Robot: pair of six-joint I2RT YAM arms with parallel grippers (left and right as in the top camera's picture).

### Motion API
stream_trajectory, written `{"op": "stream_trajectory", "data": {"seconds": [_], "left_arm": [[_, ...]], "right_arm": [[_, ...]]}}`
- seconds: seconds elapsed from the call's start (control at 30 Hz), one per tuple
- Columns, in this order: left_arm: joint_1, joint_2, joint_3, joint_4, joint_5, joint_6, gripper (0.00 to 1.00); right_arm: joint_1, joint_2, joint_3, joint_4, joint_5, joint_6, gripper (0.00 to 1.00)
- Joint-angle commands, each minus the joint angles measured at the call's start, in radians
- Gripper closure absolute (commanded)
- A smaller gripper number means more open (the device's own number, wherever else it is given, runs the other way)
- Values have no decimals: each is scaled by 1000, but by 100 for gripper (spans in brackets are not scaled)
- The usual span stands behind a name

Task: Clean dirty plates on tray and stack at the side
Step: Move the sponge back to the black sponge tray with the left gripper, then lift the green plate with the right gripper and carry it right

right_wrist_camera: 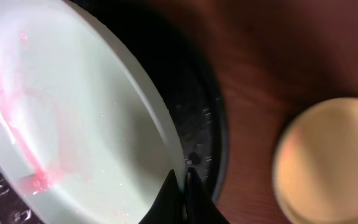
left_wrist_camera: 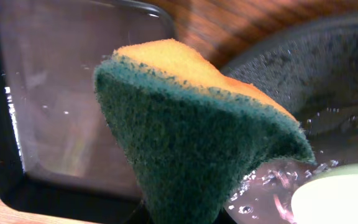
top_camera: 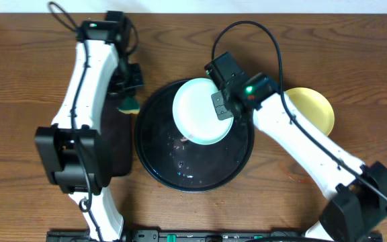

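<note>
My left gripper pinched the sponge at the left rim of the tray. The smeared mint plate lay just rightward, over the tray, its right edge clamped in my right gripper.

The left arm and right arm wear glossy white shells between boxy black joint housings. Both trail thin black cables. A green light glows near the right gripper, which has slim black fingers.
</note>
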Motion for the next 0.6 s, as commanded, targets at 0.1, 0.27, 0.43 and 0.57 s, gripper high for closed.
{"op": "stream_trajectory", "data": {"seconds": [0.1, 0.27, 0.43, 0.57], "left_arm": [[104, -185, 22, 12, 20, 10, 93], [176, -282, 22, 12, 20, 9, 93], [233, -315, 22, 10, 20, 9, 92], [257, -315, 7, 6, 19, 9, 92]], "right_arm": [[143, -34, 14, 2, 458, 27, 99], [262, -34, 14, 3, 743, 34, 99], [357, -34, 14, 17, 943, 34, 99], [411, -34, 14, 26, 1078, 34, 99]]}}
